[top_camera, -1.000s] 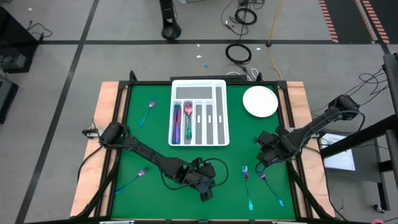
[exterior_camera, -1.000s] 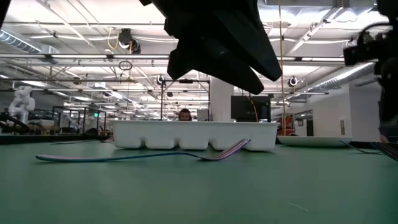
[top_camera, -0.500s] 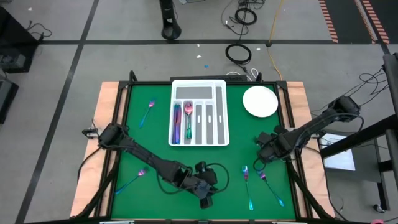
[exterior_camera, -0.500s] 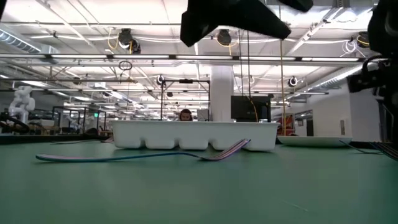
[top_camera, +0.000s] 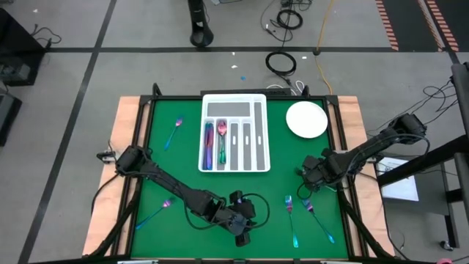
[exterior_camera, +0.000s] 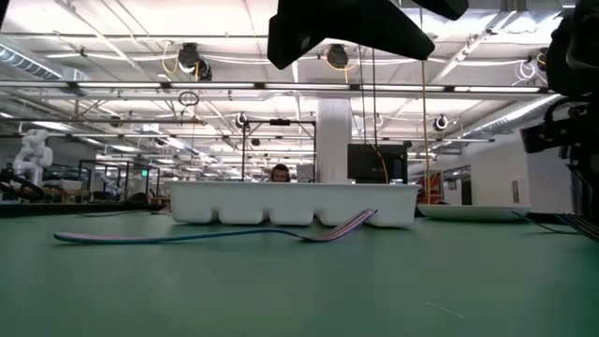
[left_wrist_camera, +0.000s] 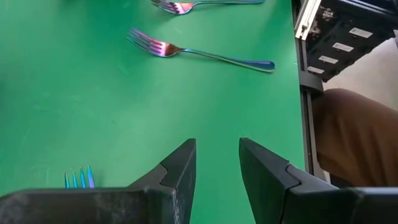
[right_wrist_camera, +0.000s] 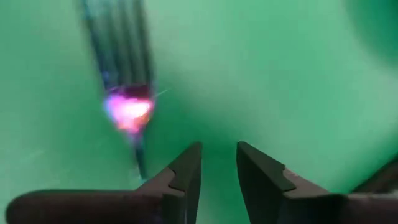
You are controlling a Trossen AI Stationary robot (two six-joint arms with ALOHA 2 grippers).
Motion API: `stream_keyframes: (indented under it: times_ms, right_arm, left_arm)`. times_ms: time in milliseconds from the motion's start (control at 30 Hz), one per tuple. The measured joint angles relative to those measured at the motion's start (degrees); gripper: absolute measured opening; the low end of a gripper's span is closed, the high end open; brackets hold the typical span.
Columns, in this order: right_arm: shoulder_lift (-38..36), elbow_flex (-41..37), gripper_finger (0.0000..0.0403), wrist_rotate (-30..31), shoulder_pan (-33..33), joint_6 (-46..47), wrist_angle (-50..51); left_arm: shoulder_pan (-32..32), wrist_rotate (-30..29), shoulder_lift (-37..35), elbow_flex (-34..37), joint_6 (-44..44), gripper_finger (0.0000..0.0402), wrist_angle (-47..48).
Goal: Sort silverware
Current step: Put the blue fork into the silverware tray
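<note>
Iridescent silverware lies flat on the green mat: two forks (top_camera: 291, 216) (top_camera: 319, 221) near right, a fork (top_camera: 174, 132) far left, another piece (top_camera: 156, 213) near left. At least three pieces (top_camera: 209, 143) lie in the white tray (top_camera: 234, 97). My left gripper (top_camera: 242, 235) (left_wrist_camera: 217, 146) hangs open near the front edge, above a fork (exterior_camera: 215, 234) whose tines (left_wrist_camera: 78, 178) show beside it. My right gripper (top_camera: 302, 176) (right_wrist_camera: 219, 149) points down over bare mat, open by a narrow gap. A fork's neck (right_wrist_camera: 127, 109) lies just beside it.
The round white plate (top_camera: 306, 119) sits at the far right, beside the tray. In the left wrist view the two forks (left_wrist_camera: 199, 55) (left_wrist_camera: 205, 5) lie ahead, close to the table's right rail (left_wrist_camera: 308, 74). Bare mat lies between the arms.
My left gripper has risen off the mat, away from the fork lying under it, which has stayed flat where it was. My right gripper has sunk toward the mat and drifted a little toward the table's left.
</note>
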State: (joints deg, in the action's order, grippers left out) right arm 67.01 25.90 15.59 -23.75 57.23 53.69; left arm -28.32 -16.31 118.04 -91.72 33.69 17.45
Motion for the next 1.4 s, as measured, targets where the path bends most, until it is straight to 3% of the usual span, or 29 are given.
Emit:
stream_keyframes:
  times_ms: [133,433,1000,1400]
  right_arm:
    - [-0.24,2.21,0.0075,4.02,0.09,0.99,4.99]
    - [-0.22,3.81,0.0077,-3.75,-0.33,0.44,-1.35]
    - [-0.23,3.38,0.0095,-5.84,-4.5,1.08,-5.06]
    - [-0.45,-0.78,0.0066,-6.81,-4.52,0.91,-6.59]
  left_arm:
    - [0.07,0.0,0.0,0.0,-0.02,0.0123,0.26]
    - [0.02,0.0,0.0,0.02,0.39,0.0123,1.6]
    - [-0.63,-0.03,0.0,0.02,0.5,0.0123,1.58]
    - [-0.7,-0.21,0.0,0.04,0.5,0.0123,1.56]
